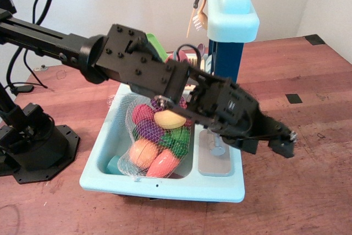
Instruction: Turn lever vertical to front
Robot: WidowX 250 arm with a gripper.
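A black robot arm reaches from the far left across a pale blue toy sink that stands on a reddish wooden worktop. Its pincer hangs low over the worktop just right of the sink's right edge, fingers pointing right and slightly down; whether they are spread or closed cannot be told from this angle, and nothing is seen between them.

The toy tap stands on a grey base plate at the near right of the sink. Most of the tap is hidden behind the wrist of the arm; only a grey stub with a round collar shows beneath it. The lever cannot be picked out with certainty, so which way it points and how its long axis lies cannot be told. It sits at the tap, under the arm's wrist, left of the pincer.

In the basin to the left of the tap lies a mesh bag of toy fruit and vegetables, with yellow, purple, orange, red and green pieces. Behind the sink rises a blue and pale blue shelf column with utensils hanging at its left side.
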